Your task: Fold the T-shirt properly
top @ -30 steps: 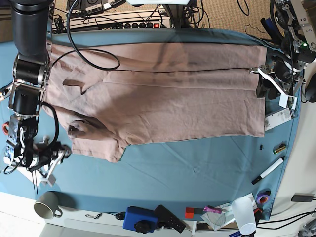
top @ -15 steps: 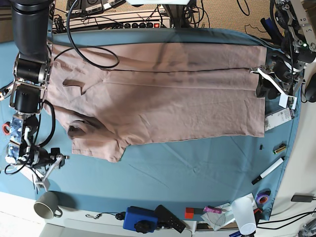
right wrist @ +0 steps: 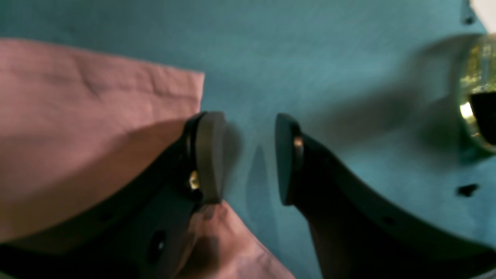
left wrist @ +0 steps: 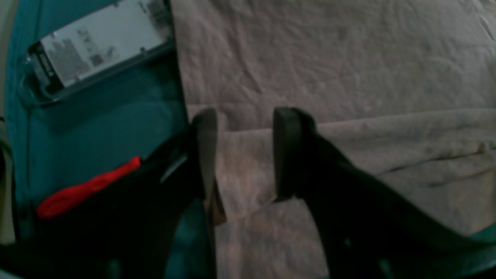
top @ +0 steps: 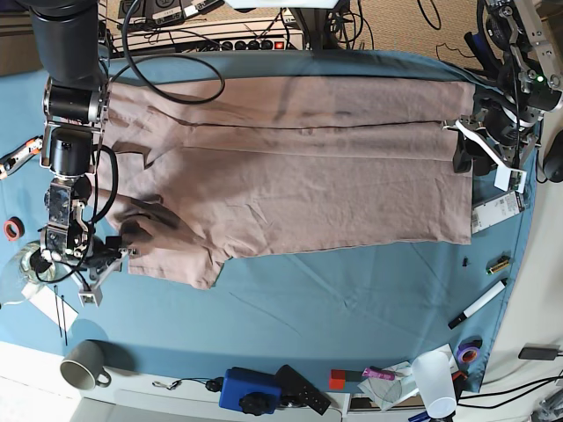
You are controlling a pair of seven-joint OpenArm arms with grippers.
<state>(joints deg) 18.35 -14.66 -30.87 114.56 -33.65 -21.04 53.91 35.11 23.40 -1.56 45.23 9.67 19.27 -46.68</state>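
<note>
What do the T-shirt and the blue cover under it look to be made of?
T-shirt: soft, matte knit, likely cotton; it creases finely and lies limp in flat layers. Table cloth: thin matte woven fabric, teal-blue, with shallow wrinkles; fibre unclear.

Label card: print blurred, unreadable. T-shirt: partly hidden behind right end effector. Glass object: cut off at frame edge.

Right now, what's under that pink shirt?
The T-shirt lies flat on a blue cloth, which shows all round it. Whatever sits beneath the shirt's middle is covered, so I cannot tell.
</note>
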